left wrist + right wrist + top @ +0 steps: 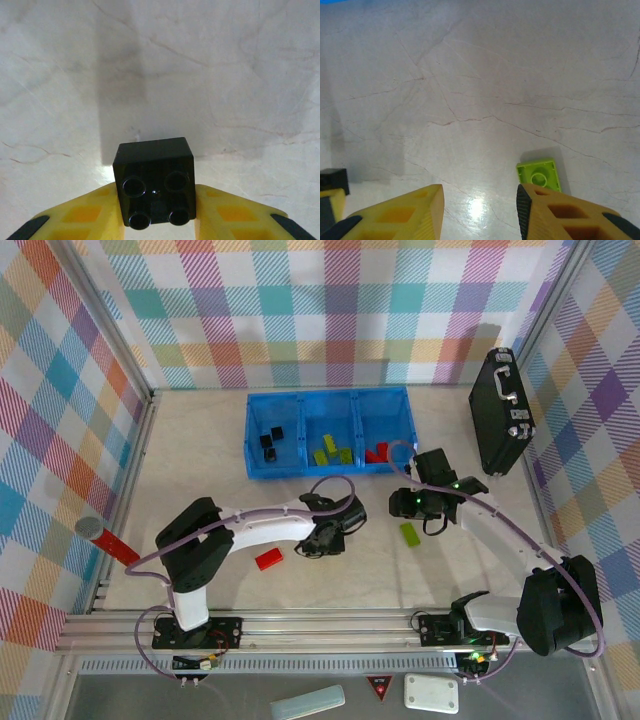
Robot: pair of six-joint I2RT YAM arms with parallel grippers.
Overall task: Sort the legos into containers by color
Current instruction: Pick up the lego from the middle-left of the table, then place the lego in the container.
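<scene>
Pale, veined tabletop inside plaid walls; the blue tray lies at the far side. The left tool pinches a black brick. The right tool is spread, one finger hiding the near edge of a green brick.

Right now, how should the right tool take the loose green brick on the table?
Grip the green brick across its narrow width, on the two long side walls, coming straight down from above. It lies flat on the table, studs down, long sides free. The right tool hangs open just beside it.
</scene>
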